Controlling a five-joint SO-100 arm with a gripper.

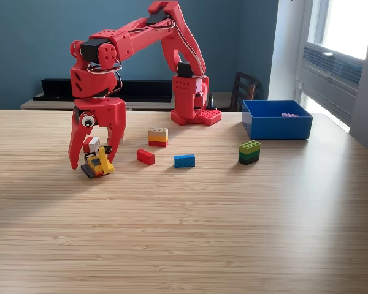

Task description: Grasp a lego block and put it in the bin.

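Several loose blocks dot the table (184, 233), and the gripper (93, 160) hangs jaws apart over the yellow-and-black block cluster (98, 165) — nothing is clamped. From the arm's base (193, 115), that cluster sits at about eight o'clock in the exterior view; the bin (276, 127) sits at three. Best to settle lower, straddle the cluster squarely, then close — a skewed pinch could tip it.

A pale wooden counter (190, 233) is carrying the scene. Behind it a dark chair (244, 89) is standing against a teal wall (37, 43), a low black shelf (55, 89) is running along that wall, and daylight is coming through a window (346, 24) at the exterior view's right.
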